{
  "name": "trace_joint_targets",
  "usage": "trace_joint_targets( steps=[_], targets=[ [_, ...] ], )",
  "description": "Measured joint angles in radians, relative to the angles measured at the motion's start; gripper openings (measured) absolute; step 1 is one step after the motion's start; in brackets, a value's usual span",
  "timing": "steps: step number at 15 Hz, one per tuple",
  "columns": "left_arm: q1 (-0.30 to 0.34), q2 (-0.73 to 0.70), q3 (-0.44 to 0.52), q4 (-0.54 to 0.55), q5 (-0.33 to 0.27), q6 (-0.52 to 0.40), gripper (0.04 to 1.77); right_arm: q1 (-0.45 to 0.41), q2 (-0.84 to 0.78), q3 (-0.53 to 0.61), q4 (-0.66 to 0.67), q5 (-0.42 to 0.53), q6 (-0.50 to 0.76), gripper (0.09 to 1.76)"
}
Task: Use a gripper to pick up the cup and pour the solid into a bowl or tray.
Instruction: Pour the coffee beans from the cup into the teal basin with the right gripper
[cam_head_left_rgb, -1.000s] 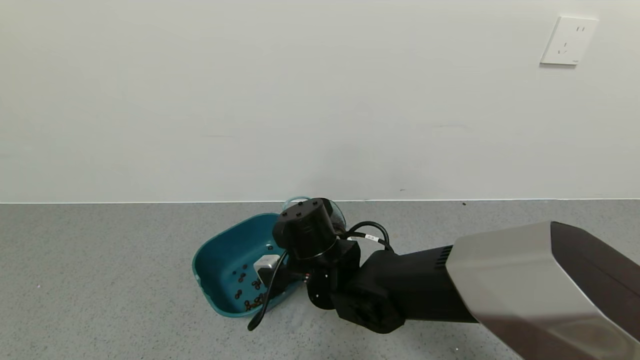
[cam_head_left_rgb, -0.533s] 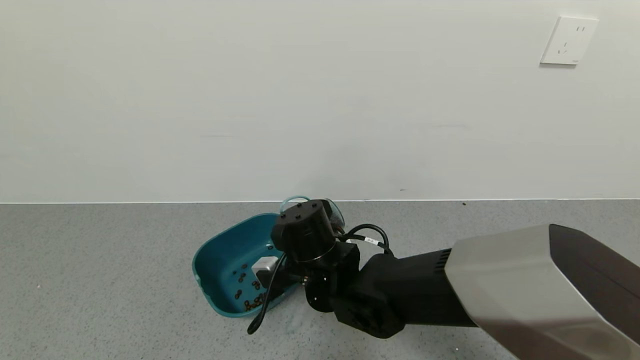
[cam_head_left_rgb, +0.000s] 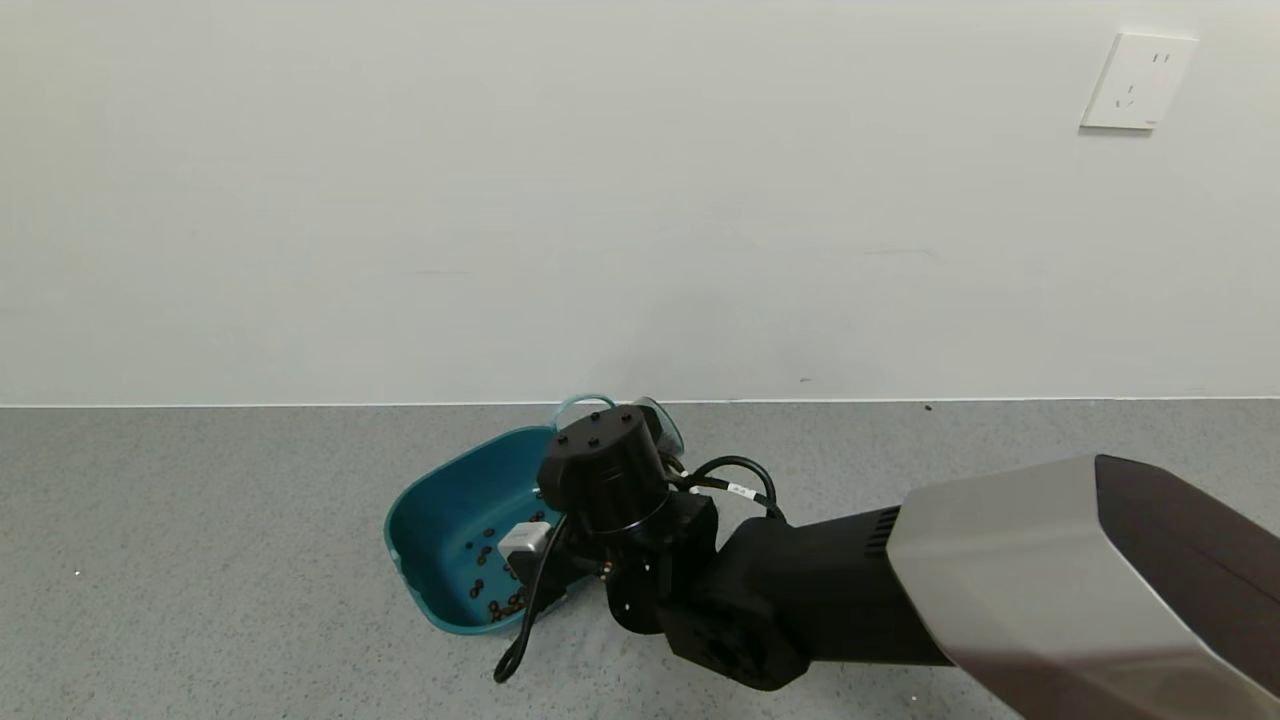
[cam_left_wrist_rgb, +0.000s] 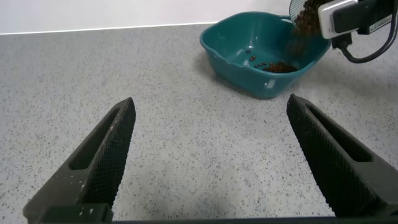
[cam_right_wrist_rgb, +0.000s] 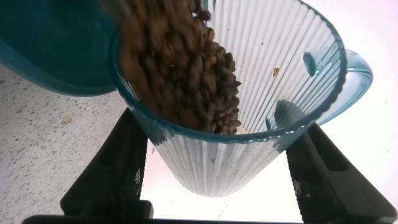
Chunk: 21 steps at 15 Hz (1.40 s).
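My right gripper (cam_right_wrist_rgb: 221, 168) is shut on the ribbed translucent cup (cam_right_wrist_rgb: 249, 149), one finger on each outer side. The cup is tipped over the dark teal tub (cam_head_left_rgb: 440, 500). Brown bean pieces (cam_right_wrist_rgb: 186, 62) slide toward the cup's lip, and several beans (cam_head_left_rgb: 492, 585) lie in the tub. In the head view the right wrist (cam_head_left_rgb: 605, 480) hides most of the cup (cam_head_left_rgb: 665, 422). My left gripper (cam_left_wrist_rgb: 214, 155) is open and empty, well above the table, some way from the tub (cam_left_wrist_rgb: 236, 59). From there the tilted cup (cam_left_wrist_rgb: 305, 15) shows above the tub's rim.
The grey speckled table (cam_head_left_rgb: 200, 560) runs back to a white wall. A white wall socket (cam_head_left_rgb: 1137, 82) is at the upper right. A black cable (cam_head_left_rgb: 525, 625) loops down from the right wrist beside the tub.
The right wrist has barely moved. The tub has not moved.
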Motion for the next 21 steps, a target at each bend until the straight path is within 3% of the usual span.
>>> trace_joint_targets(
  steps=[9,21],
  targets=[
    [0.0,0.0,0.0,0.0,0.0,0.0,1.75,-0.002,-0.005,0.008,0.0,0.004,0.02,1.34],
    [0.0,0.0,0.0,0.0,0.0,0.0,1.75,-0.017,-0.052,0.038,0.079,0.012,0.427,1.34]
  ],
)
